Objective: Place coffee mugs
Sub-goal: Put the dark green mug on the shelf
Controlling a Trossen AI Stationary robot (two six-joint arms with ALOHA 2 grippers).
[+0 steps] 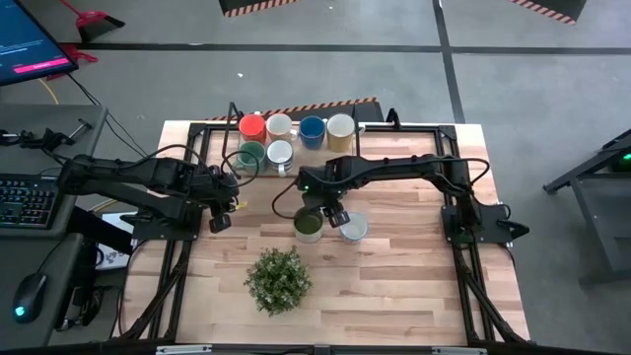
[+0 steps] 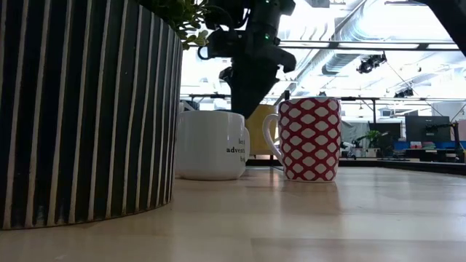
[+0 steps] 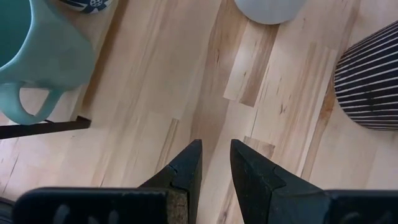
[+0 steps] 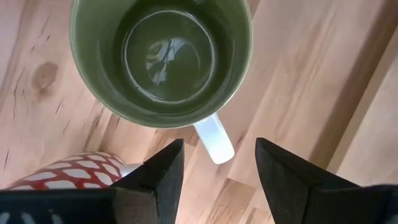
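The olive-green mug (image 1: 308,225) is green inside and white outside and stands upright on the table; in the right wrist view it (image 4: 161,59) shows from above. My right gripper (image 4: 217,155) hovers over it, open, its fingers on either side of the white handle (image 4: 214,142) without touching it. A red-and-white lattice mug (image 1: 353,228) stands right beside it. Several more mugs stand in two rows at the far edge, among them orange (image 1: 252,125), blue (image 1: 312,130) and teal (image 1: 251,154). My left gripper (image 1: 219,219) waits at the left, narrowly open (image 3: 214,158), over bare wood.
The bushy potted plant (image 1: 278,279) in its striped pot (image 2: 87,109) stands near the table's near edge, just in front of the two mugs. A black frame rail (image 1: 296,123) runs round the table top. Bare wood lies to the right of the lattice mug.
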